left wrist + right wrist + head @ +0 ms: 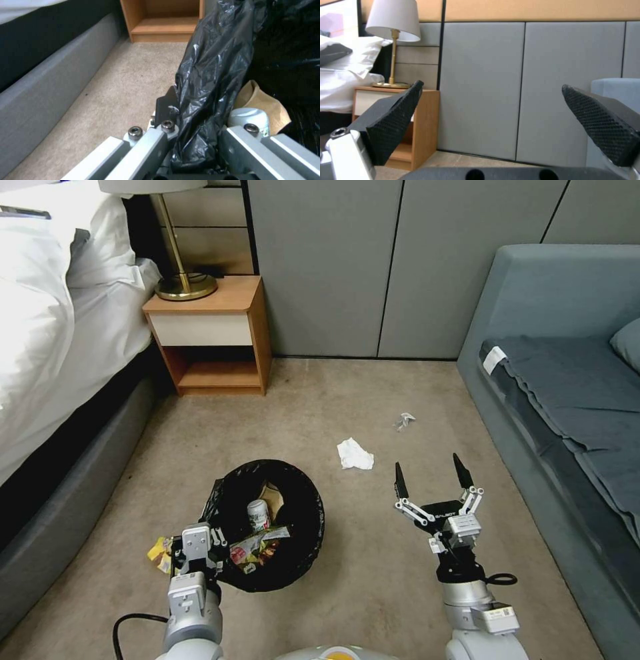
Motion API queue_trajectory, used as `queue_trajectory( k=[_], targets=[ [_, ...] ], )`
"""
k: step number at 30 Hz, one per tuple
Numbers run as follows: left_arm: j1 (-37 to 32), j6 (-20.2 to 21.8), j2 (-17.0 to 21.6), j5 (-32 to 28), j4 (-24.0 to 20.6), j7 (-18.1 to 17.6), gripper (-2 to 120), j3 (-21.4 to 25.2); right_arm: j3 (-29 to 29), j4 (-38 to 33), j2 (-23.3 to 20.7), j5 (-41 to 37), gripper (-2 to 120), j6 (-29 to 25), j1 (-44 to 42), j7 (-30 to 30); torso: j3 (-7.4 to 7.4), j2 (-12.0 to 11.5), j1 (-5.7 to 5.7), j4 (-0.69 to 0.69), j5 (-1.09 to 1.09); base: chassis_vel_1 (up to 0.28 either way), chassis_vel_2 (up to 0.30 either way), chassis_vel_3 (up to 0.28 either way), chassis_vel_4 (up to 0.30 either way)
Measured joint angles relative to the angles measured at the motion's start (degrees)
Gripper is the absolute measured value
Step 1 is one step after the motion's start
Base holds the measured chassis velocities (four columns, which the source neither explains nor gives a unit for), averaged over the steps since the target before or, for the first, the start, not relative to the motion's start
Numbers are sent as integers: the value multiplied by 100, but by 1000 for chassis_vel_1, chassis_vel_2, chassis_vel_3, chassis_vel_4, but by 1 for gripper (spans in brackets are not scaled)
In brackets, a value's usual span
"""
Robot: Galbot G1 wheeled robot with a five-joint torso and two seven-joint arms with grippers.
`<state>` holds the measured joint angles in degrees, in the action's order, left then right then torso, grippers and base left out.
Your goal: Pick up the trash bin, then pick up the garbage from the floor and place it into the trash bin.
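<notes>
The trash bin (293, 483), lined with a black bag, is held at its near left rim by my left gripper (215, 527), which is shut on the rim and bag (200, 100). Inside lie a small white bottle (257, 513), a brown paper bag (272, 493) and colourful wrappers (260, 547). The left wrist view shows the bottle (248, 117) and paper bag (263, 102) up close. A yellow wrapper (160, 553) lies on the carpet left of the bin. A crumpled white tissue (354, 454) and a small clear scrap (403, 421) lie farther out. My right gripper (430, 473) hovers open, right of the tissue.
A bed (60, 353) runs along the left, its grey base (50, 85) close to the bin. A wooden nightstand (213, 330) with a brass lamp (183, 280) stands at the back left. A blue-grey sofa (567, 380) fills the right. Beige carpet lies between.
</notes>
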<state>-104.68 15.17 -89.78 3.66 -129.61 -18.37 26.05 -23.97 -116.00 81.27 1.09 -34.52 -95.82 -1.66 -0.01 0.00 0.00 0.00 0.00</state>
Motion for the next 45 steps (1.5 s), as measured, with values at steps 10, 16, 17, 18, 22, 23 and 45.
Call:
queue_trajectory(
  k=[10, 16, 17, 18, 22, 23, 45],
  targets=[
    [8, 9, -7, 17, 0, -30, 0, 30, -40, 14, -9, -16, 100, -5, 35, 19, 1, 0, 0, 0, 0, -230, 238, 239, -232],
    [30, 13, -10, 19, 0, -32, 0, 37, -38, 38, 0, -24, 100, 0, 69, 19, 1, 0, 1, 0, 2, -244, 248, 248, -249],
    [33, 14, -10, 19, 1, -33, 0, 37, -37, 39, 1, -23, 100, 0, 72, 19, 1, 0, 0, 0, 0, -245, 223, 226, -229],
    [33, 14, -10, 19, 1, -33, 0, 37, -37, 39, 1, -23, 100, 0, 72, 19, 1, 0, 0, 0, 0, -245, 223, 226, -229],
    [35, 15, -11, 19, 9, -33, 0, 39, -38, 56, 1, -31, 100, -4, 83, 33, 1, 0, 0, 0, -1, -210, 232, 248, -237],
    [35, 15, -11, 19, 12, -33, 0, 40, -39, 57, 1, -37, 100, -10, 86, 41, 1, 0, 0, 0, -1, -245, 238, 239, -206],
    [-12, 8, -6, 16, -3, -32, 0, 46, -16, 23, -91, -55, 100, -16, 545, 222, 0, 0, 0, 0, 0, -46, 46, 46, -50]
  ],
)
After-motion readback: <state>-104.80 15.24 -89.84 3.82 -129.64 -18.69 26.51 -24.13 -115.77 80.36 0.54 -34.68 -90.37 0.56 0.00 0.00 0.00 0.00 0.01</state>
